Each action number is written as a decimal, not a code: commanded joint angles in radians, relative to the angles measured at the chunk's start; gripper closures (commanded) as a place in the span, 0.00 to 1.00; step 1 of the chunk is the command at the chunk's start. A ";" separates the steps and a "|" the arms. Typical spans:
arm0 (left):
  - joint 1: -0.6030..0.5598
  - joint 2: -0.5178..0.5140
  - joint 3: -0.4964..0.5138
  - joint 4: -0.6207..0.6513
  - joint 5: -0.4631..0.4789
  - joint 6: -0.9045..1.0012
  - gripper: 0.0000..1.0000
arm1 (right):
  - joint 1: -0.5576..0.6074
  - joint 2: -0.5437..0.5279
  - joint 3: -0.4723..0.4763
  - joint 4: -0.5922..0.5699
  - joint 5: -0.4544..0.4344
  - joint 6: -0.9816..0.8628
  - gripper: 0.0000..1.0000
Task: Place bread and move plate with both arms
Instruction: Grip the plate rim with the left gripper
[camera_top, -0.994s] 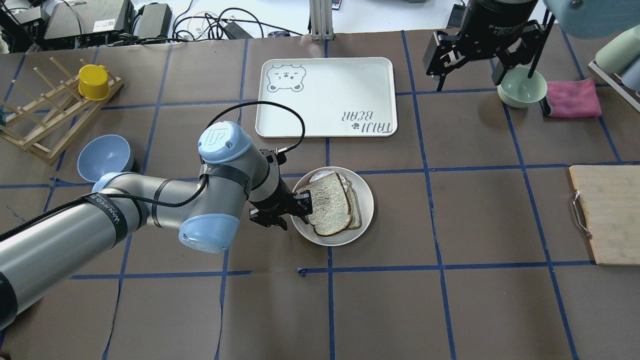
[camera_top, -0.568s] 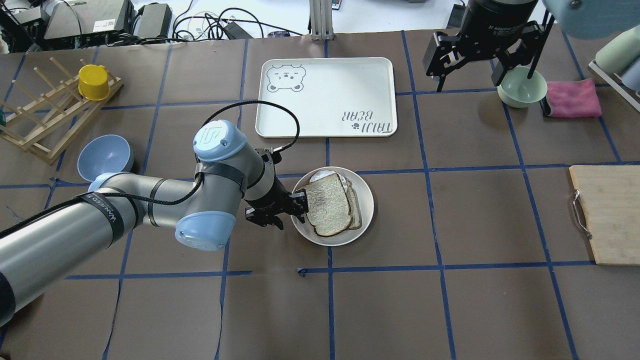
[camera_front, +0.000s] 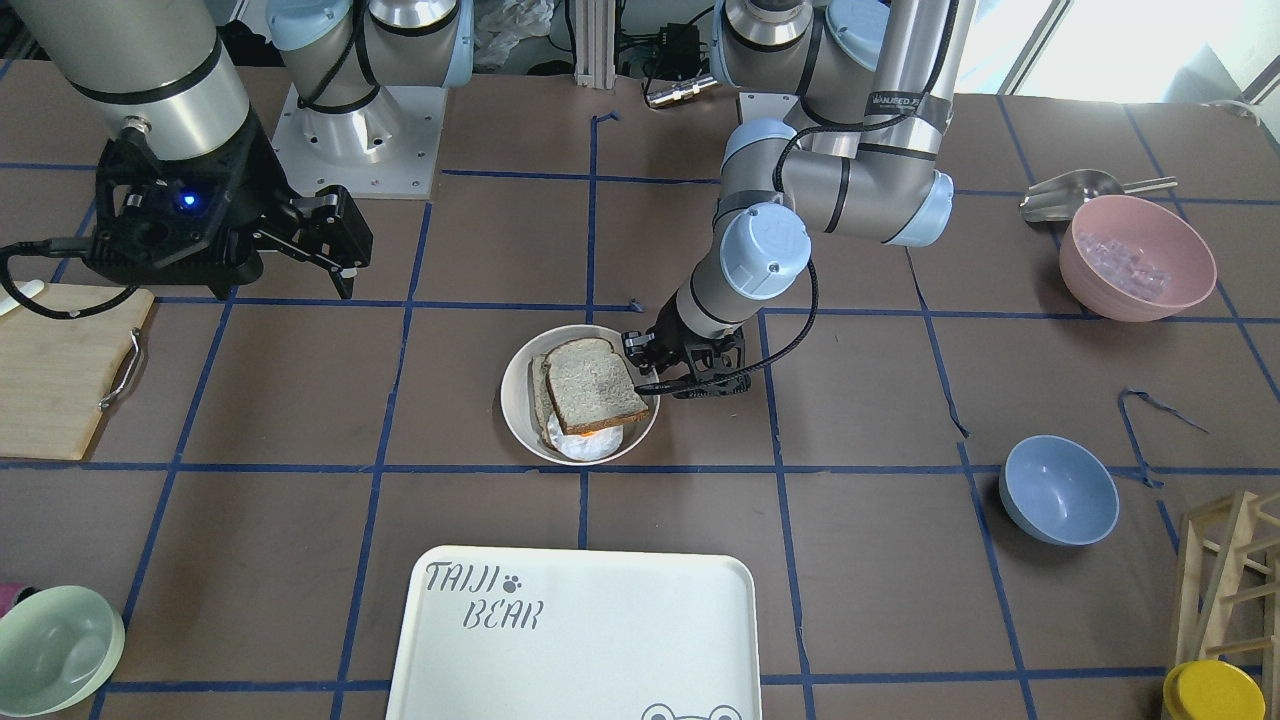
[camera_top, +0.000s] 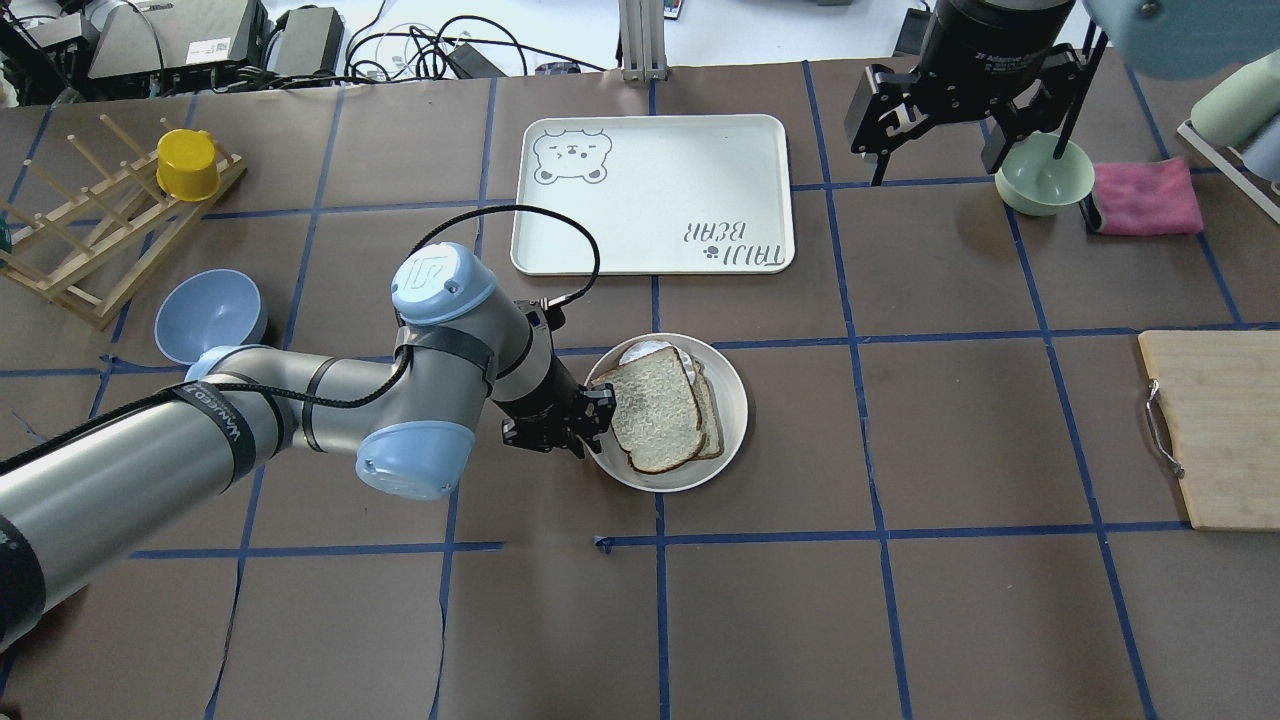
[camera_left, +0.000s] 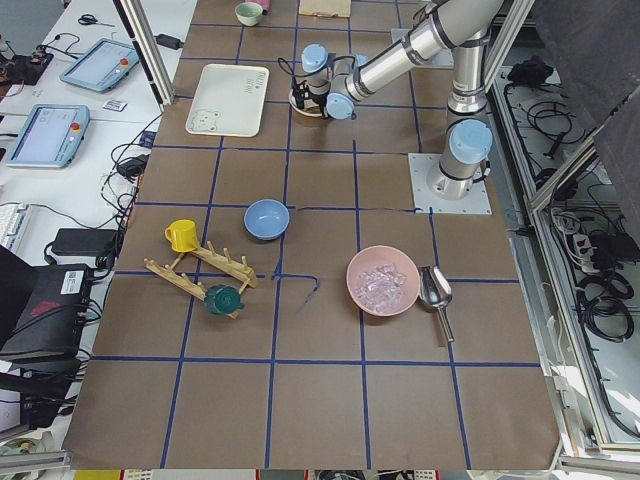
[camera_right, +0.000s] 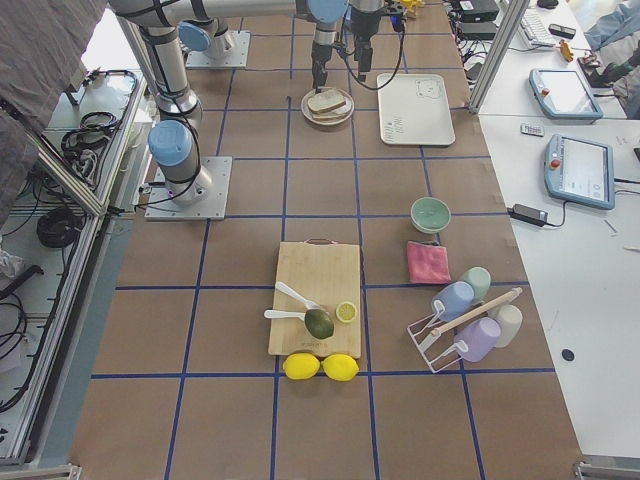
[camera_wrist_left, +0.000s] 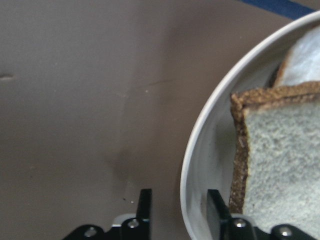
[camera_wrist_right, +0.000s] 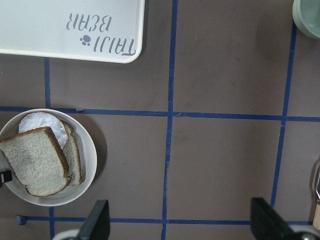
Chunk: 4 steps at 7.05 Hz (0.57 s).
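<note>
Backed slightly off bread (camera_top: 655, 408): left gripper (camera_top: 592, 422), fingers parted astride plate (camera_top: 736, 400) rim. Slices on plate: two, one atop the other (camera_top: 713, 420). Right gripper (camera_top: 937, 160): spread wide, empty.

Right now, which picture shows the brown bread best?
The right wrist-mounted view: the bread lies whole and unhidden on the plate, seen from above. The overhead and front-facing views show it whole but smaller in the frame. The left wrist view catches only one crusty corner. In the side views it is tiny or partly hidden.
</note>
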 joint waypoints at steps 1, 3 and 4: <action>0.000 0.001 0.001 -0.002 -0.003 -0.013 1.00 | -0.001 0.000 0.002 0.000 0.002 0.000 0.00; 0.005 0.008 0.039 -0.014 -0.002 -0.018 1.00 | 0.000 0.000 0.002 0.000 0.004 -0.001 0.00; 0.026 0.014 0.082 -0.061 -0.034 -0.048 1.00 | 0.000 0.000 0.003 0.000 0.004 0.000 0.00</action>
